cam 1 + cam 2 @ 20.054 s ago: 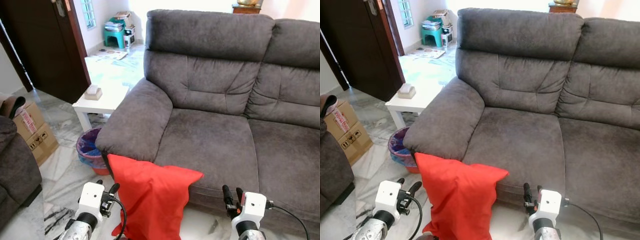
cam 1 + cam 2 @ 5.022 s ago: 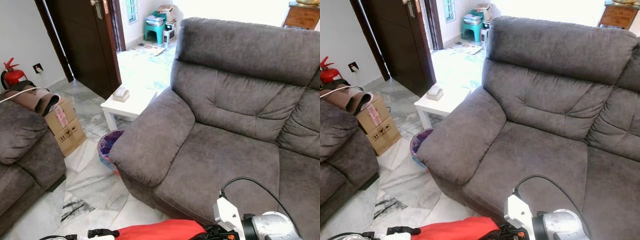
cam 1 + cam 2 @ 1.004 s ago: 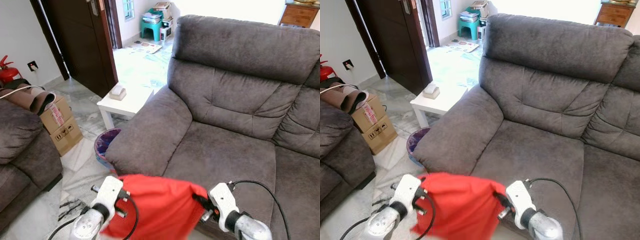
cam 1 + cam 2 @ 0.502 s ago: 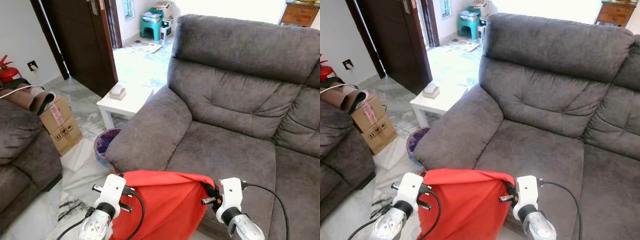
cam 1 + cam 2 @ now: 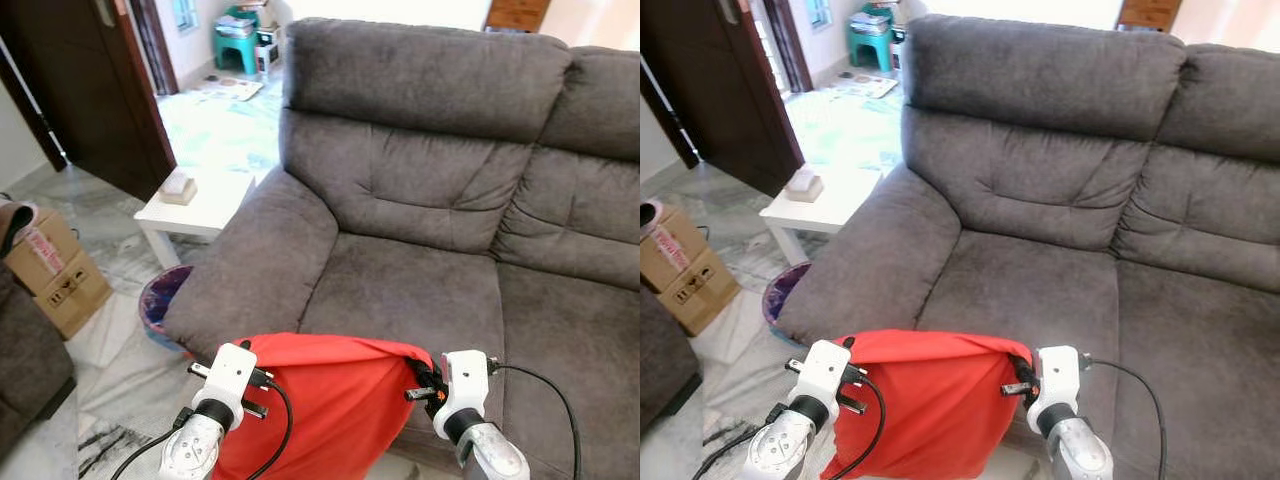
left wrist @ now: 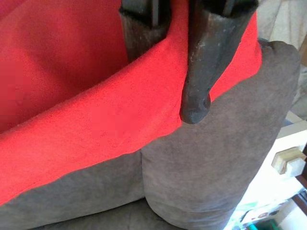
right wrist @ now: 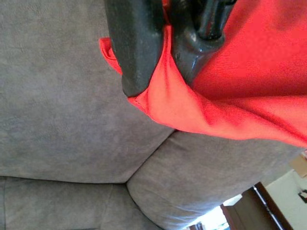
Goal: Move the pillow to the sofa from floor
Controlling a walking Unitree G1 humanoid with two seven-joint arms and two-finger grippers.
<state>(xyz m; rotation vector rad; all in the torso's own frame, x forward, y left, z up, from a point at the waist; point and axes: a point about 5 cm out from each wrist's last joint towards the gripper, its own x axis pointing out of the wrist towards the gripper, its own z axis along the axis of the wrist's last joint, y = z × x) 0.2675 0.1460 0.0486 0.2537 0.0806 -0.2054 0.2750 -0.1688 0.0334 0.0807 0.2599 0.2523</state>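
- Turning toward the sofa (image 5: 420,250), the head camera is now centring the seat; the door and boxes are sliding off to the left, while the pillow (image 5: 330,400) is hanging at about the same height as half a second ago.
- Both arms are holding the pillow off the floor, stretched between them.
- Left gripper (image 5: 262,378) is pinching the near top corner, fingers (image 6: 201,62) closed on the red fabric.
- Right gripper (image 5: 425,378) is clamping the opposite corner the same way, fingers (image 7: 139,52) shut on cloth.
- Just beyond both grippers, the seat cushion is lying open, so the lift looks finished; carrying forward and releasing is what seems left.
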